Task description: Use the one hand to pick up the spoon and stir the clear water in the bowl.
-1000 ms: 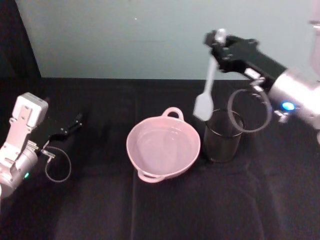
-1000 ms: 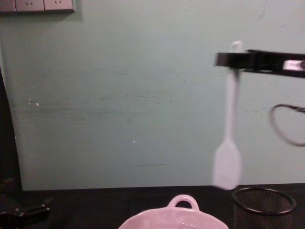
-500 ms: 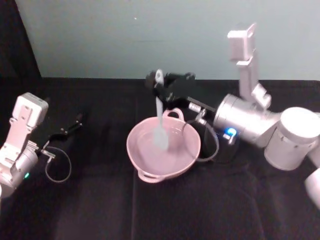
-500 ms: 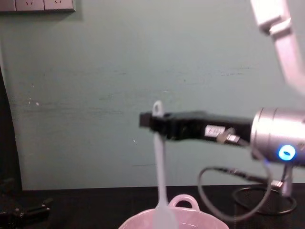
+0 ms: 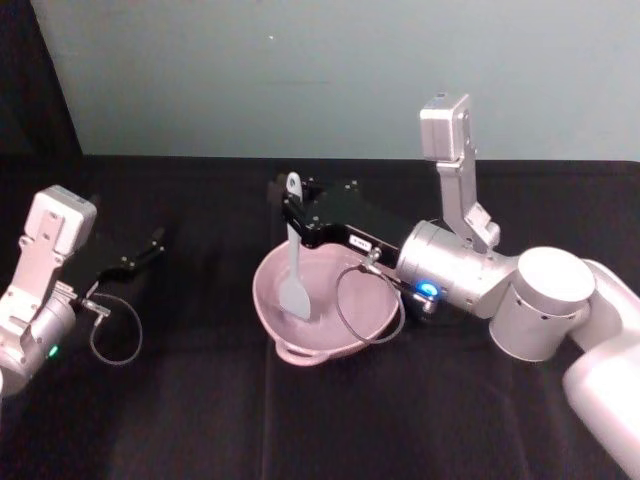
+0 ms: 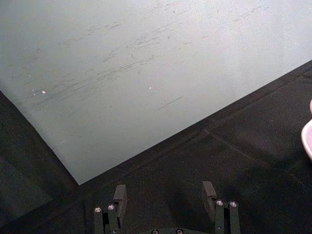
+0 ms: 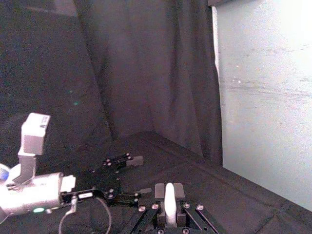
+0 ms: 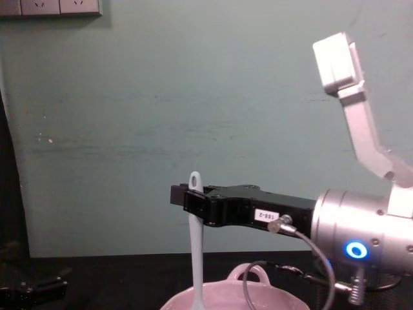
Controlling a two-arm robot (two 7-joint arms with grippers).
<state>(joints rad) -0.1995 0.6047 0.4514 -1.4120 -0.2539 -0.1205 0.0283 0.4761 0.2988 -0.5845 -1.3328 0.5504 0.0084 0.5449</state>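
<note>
The pale pink bowl (image 5: 268, 300) sits mid-table on black cloth; its loop handle (image 8: 253, 272) shows in the chest view. My right gripper (image 5: 295, 215) reaches in from the right above the bowl's left half and is shut on the white spoon (image 5: 296, 262) near its handle tip. The spoon (image 8: 195, 245) hangs upright with its paddle blade down inside the bowl. The clear water shows only as a faint sheen (image 5: 340, 292). In the right wrist view the spoon handle (image 7: 169, 201) sits between the fingers. My left gripper (image 6: 164, 195) rests open at the far left.
The thick silver right arm (image 5: 470, 285) with its blue light covers the table right of the bowl. A cable loop (image 5: 115, 335) hangs by the left arm. A pale green wall (image 8: 129, 129) closes the back. Bare black cloth (image 5: 300, 430) lies in front.
My right gripper carried the spoon left and down from above the mesh cup to the bowl. The blade now sits lower in the bowl's left half. The left arm stayed still.
</note>
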